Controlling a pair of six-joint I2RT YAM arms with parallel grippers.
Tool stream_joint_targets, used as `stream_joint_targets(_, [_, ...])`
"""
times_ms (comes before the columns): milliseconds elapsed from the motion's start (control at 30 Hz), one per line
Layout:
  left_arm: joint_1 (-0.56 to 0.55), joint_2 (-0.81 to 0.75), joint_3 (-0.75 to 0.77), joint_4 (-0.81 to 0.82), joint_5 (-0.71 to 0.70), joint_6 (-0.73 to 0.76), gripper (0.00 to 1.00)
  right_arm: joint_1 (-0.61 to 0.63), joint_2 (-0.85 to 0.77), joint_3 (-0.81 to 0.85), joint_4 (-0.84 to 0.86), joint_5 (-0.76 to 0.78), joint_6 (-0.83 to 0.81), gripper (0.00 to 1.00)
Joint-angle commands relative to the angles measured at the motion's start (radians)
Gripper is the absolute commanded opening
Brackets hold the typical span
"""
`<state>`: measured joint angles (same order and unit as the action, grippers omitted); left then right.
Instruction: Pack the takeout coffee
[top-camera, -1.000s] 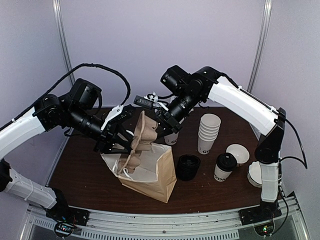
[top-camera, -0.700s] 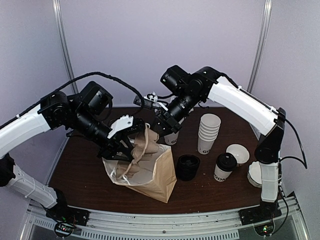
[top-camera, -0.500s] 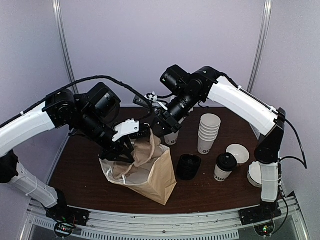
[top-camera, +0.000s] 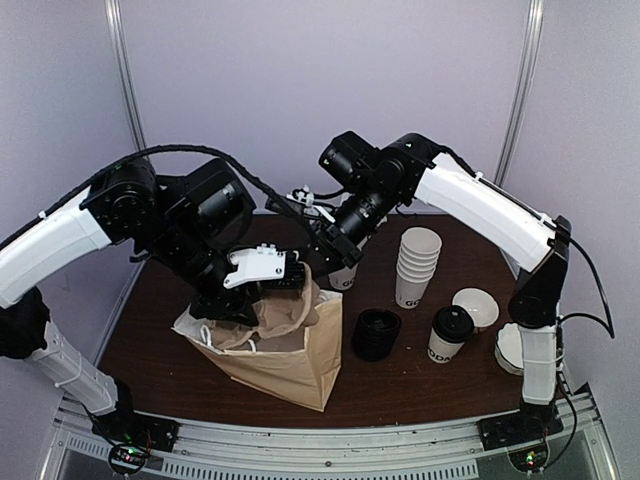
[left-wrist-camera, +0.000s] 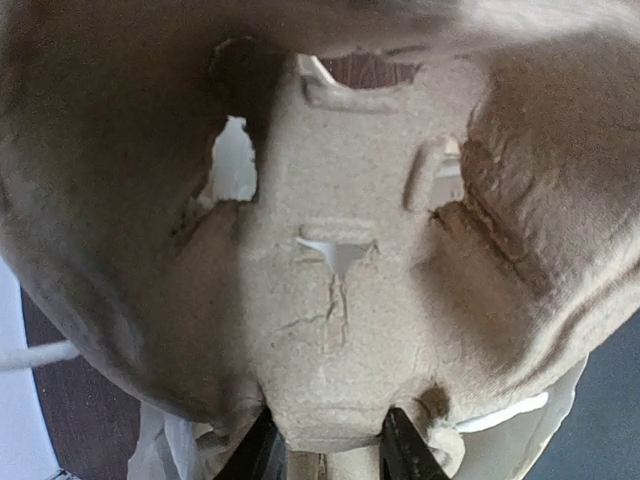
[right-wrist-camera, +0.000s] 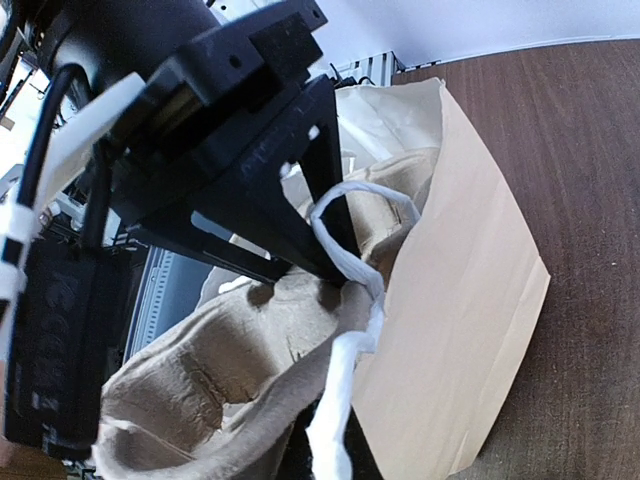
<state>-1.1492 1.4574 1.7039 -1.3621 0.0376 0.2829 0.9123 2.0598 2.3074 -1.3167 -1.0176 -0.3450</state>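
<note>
Dark table (top-camera: 400, 390), takeout coffee (top-camera: 449, 336) well apart from right tool (top-camera: 318, 254)

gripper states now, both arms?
Left gripper: closed on the pulp cup carrier.
Right gripper: closed on the white handle of the paper bag.

One brown paper bag (top-camera: 290, 360), one pulp cup tray (left-wrist-camera: 350, 300), one lidded coffee cup (top-camera: 448, 335) at four o'clock, one stack of lidless cups (top-camera: 415, 265) at two o'clock, one black lid pile (top-camera: 376, 333).
</note>
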Motion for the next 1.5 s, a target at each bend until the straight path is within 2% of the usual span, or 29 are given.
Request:
stream_joint_targets(0, [-0.022,0.051,0.026,-0.101,-0.095,0.010,0.30,0.010,0.013,0.035,-0.017,-0.025,-0.013,0.00])
stream_joint_targets(300, [-0.055,0.052,0.021,-0.159,-0.154,-0.037,0.28,0.010,0.017,0.036,-0.046,-0.017,-0.043,0.00])
stream_joint_targets(500, [-0.055,-0.105,0.021,-0.027,-0.084,-0.045,0.28,0.010,0.020,0.037,-0.071,-0.009,-0.069,0.02])
stream_joint_targets(533, [-0.055,-0.124,0.013,-0.018,-0.095,-0.044,0.29,0.010,0.018,0.035,-0.076,-0.005,-0.073,0.07])
stream_joint_targets(600, [-0.055,-0.136,-0.005,-0.019,-0.109,-0.049,0.29,0.010,0.012,0.037,-0.087,0.002,-0.084,0.31])
stream_joint_targets(667, [-0.055,-0.126,-0.021,-0.031,-0.099,-0.062,0.29,0.012,0.006,0.037,-0.112,0.015,-0.106,0.45])
stream_joint_targets(767, [-0.054,-0.097,-0.039,-0.061,-0.095,-0.076,0.28,0.024,-0.008,0.028,-0.149,0.062,-0.147,0.58])
stream_joint_targets(833, [-0.054,-0.091,-0.056,-0.069,-0.099,-0.079,0.28,0.031,-0.019,0.017,-0.164,0.088,-0.162,0.62])
stream_joint_targets(1033, [-0.054,-0.123,-0.062,-0.041,-0.089,-0.082,0.27,0.033,-0.072,-0.008,-0.171,0.101,-0.203,0.62])
stream_joint_targets(1100, [-0.055,-0.158,-0.070,0.006,-0.076,-0.083,0.27,0.035,-0.120,-0.033,-0.170,0.117,-0.263,0.61])
stream_joint_targets(1300, [-0.054,-0.316,-0.160,0.188,-0.064,-0.085,0.27,0.065,-0.267,-0.177,-0.026,0.203,-0.356,0.57])
stream_joint_targets(1467, [-0.053,-0.340,-0.216,0.211,-0.072,-0.104,0.26,0.141,-0.230,-0.140,0.004,0.298,-0.404,0.59])
